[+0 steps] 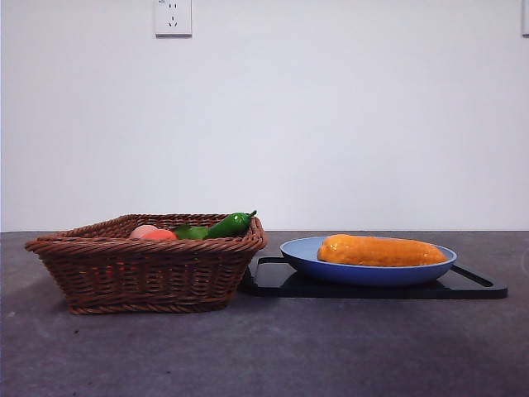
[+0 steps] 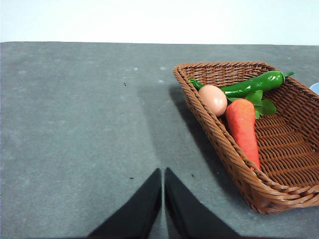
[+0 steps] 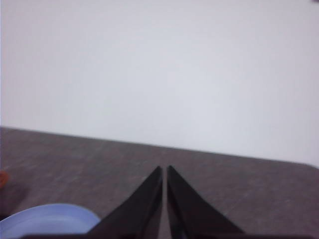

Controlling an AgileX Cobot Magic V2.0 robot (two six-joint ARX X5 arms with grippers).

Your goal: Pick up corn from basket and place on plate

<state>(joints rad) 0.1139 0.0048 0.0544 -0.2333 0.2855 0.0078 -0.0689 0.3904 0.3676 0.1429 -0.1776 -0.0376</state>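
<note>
Corn (image 1: 382,251) is laid flat on plate (image 1: 307,258), clear of basket (image 1: 149,277), so placement looks done; left gripper (image 2: 163,172) and right gripper (image 3: 164,169) are both closed, nothing held

From the front you only get the tops of the pepper (image 1: 229,224) and egg (image 1: 151,233) over the basket (image 1: 149,273) rim. The left wrist view crops the basket's right side, and the right wrist view shows just a blurry sliver of plate (image 3: 47,220).
</note>
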